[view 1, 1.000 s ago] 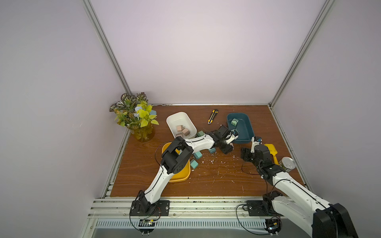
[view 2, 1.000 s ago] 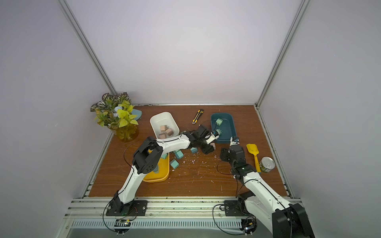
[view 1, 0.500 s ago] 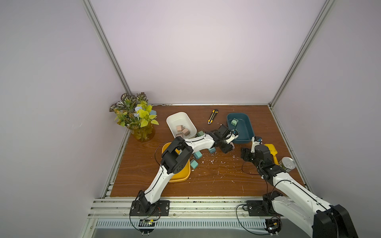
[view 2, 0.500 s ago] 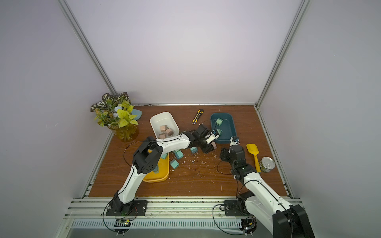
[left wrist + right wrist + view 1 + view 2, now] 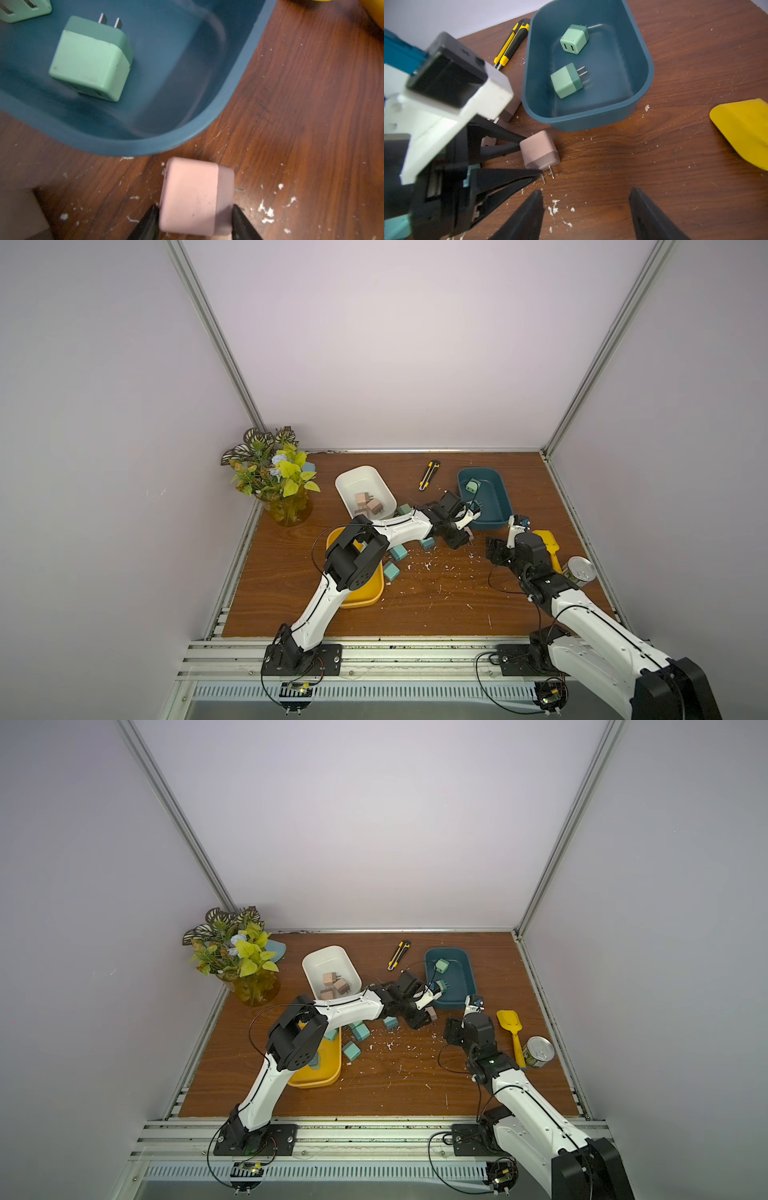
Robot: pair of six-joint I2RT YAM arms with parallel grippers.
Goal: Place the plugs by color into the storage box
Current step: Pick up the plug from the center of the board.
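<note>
My left gripper [image 5: 194,209] is shut on a pale pink plug [image 5: 193,197], which rests on the table just outside the near-left corner of the teal storage box [image 5: 484,526]. The right wrist view shows the left gripper's fingers [image 5: 510,137] on either side of that pink plug [image 5: 538,152]. Two mint green plugs [image 5: 574,41] [image 5: 566,81] lie inside the teal box [image 5: 591,122]. The white box [image 5: 361,477] holds pink plugs [image 5: 368,504]. Teal-blue plugs [image 5: 399,553] lie on the table beside the yellow box [image 5: 361,597]. My right gripper [image 5: 585,193] stands open over bare wood.
A yellow-black utility knife [image 5: 429,475] lies at the back between the white and teal boxes. A yellow scoop [image 5: 548,547] and a tin can [image 5: 581,570] sit at the right edge. A potted plant [image 5: 276,477] fills the back left corner. White crumbs [image 5: 432,568] dot the middle.
The left gripper's jaws have come in against the pink plug. The right arm has not moved.
</note>
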